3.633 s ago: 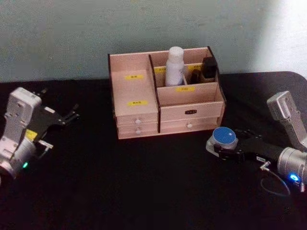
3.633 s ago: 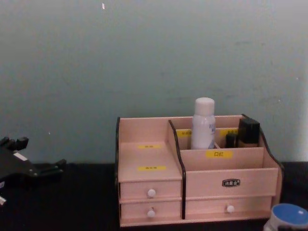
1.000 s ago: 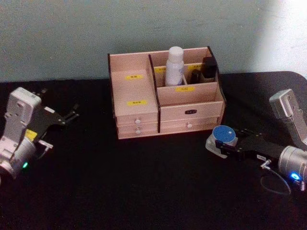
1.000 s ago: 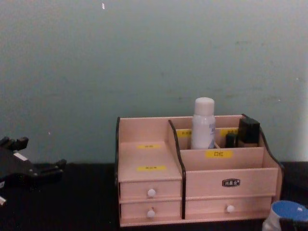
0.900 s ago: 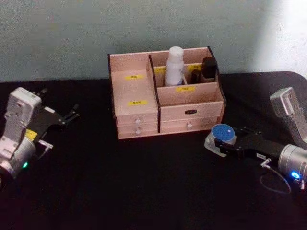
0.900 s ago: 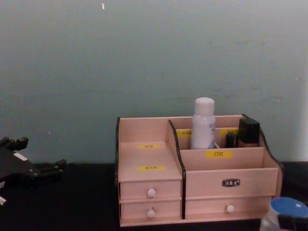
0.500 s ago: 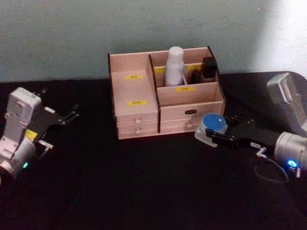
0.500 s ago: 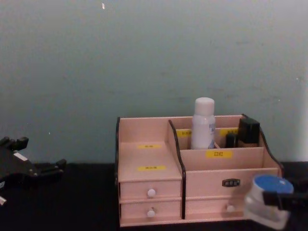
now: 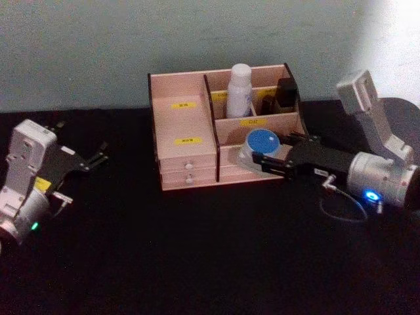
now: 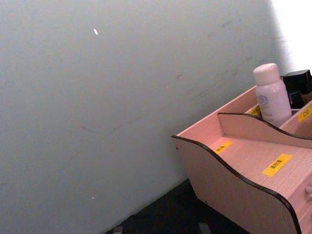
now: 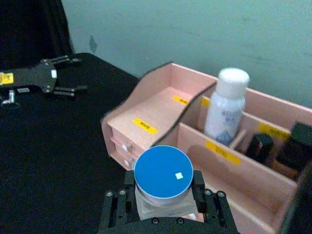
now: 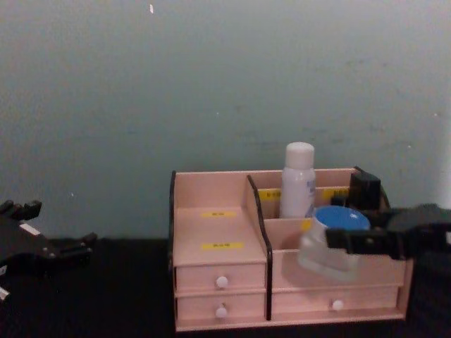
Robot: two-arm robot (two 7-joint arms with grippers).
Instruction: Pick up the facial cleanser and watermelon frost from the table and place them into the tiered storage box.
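**Item:** blue-lidded jar [image 9: 261, 142], squat and round, with a flat blue lid over a pale, cloudy body. It is taken to be one of the two things to be stored; which of the two cannot be told, as no label is legible.

**Location:** held clear of the black table [image 9: 197, 249], just in front of the tiered storage box [image 9: 187, 152] at its right half. It sits above the right-hand drawer, at about the height of the low front compartment's rim, and is not yet inside. It is upright, lid uppermost.

**Holder:** right gripper [image 9: 258, 159], reaching in from the box's right. Its two black fingers pinch the jar's body from opposite sides, just under the lid.

**Handling (judged):**
- The jar is rigid and should not give under the fingers.
- It is probably light for its bulk.
- The wall looks smooth and so liable to slip or twist in a two-point hold.
- Glass or plastic cannot be told, so treat it as breakable and set it down rather than drop it.
- The best hold is the present one, across the body's width below the lid, where the overhanging lid acts as a stop.
- Keep it level so the lid stays on top.

**Also in box:** white bottle [image 9: 239, 88], upright in a rear compartment at the right half. Dark containers [image 9: 284, 93] stand beside it, nearer the box's right wall.

**Other arm:** left gripper [image 9: 100, 152], idle, well left of the box and low over the table, fingers spread and empty.
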